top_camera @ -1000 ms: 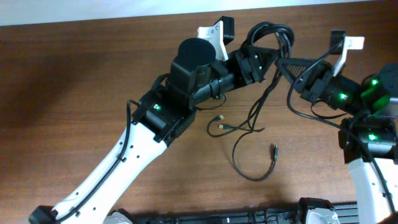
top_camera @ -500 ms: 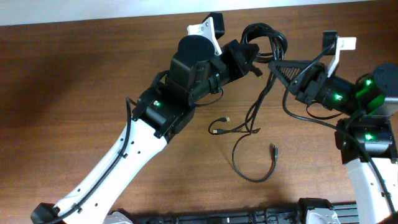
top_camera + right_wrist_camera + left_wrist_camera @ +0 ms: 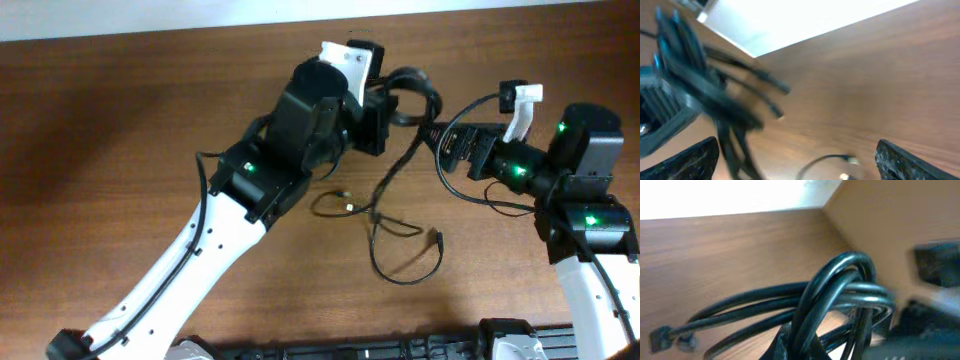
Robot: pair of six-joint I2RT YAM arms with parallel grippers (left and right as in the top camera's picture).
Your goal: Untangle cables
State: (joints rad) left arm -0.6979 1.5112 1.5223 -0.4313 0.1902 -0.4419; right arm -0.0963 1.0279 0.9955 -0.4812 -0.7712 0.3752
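A black cable bundle (image 3: 412, 78) hangs looped at the back of the wooden table (image 3: 120, 150). My left gripper (image 3: 384, 108) is shut on it. In the left wrist view the loops (image 3: 840, 295) fill the frame and run down into the jaws (image 3: 805, 351). Loose strands trail down to a loop (image 3: 405, 277) on the table, ending in one plug (image 3: 438, 238) and another (image 3: 347, 206). My right gripper (image 3: 445, 145) is open just right of the strands. Its fingers (image 3: 690, 160) stand wide apart, with blurred cables (image 3: 715, 105) near the left one.
The table's far edge and a pale wall (image 3: 200, 15) lie right behind the bundle. The right arm's own wiring (image 3: 480, 195) loops beside its wrist. A dark rail (image 3: 400, 348) runs along the front edge.
The left gripper has pulled the bundle left and slightly nearer. The right gripper has moved left and down toward the strands. The loose strands on the table have shifted left.
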